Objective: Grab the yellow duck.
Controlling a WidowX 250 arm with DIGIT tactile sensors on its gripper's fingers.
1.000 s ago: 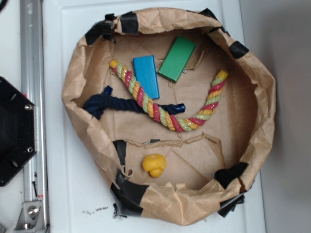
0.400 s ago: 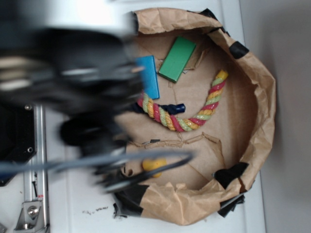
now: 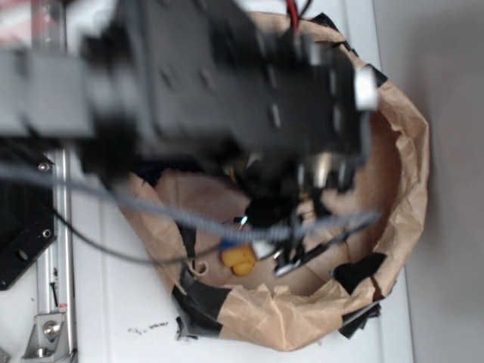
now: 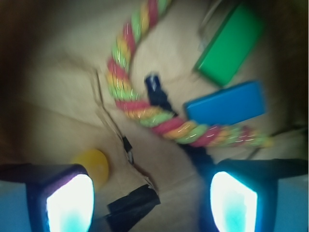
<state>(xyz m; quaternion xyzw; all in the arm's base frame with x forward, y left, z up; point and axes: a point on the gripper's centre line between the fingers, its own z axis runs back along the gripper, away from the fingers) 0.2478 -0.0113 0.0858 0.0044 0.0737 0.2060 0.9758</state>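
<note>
The yellow duck (image 3: 239, 259) lies on the brown paper floor near the front rim of the paper bowl (image 3: 408, 151). In the wrist view the duck (image 4: 94, 164) shows as a yellow round shape just above my left finger (image 4: 67, 203), which partly hides it. My gripper (image 4: 152, 205) is open and empty, its two glowing pads wide apart, hovering above the floor with the duck off to its left side. In the exterior view the blurred arm covers most of the bowl, and the gripper (image 3: 281, 253) hangs just right of the duck.
A multicoloured twisted rope (image 4: 145, 106), a dark blue rope (image 4: 157, 94), a green block (image 4: 229, 46) and a blue block (image 4: 227, 104) lie further in. Black tape (image 4: 133, 205) is below the gripper. A black base (image 3: 23, 219) and a metal rail (image 3: 57, 249) stand at left.
The arm has swung in from the left over the bowl and now hides the ropes and blocks in the exterior view. The duck has not moved.
</note>
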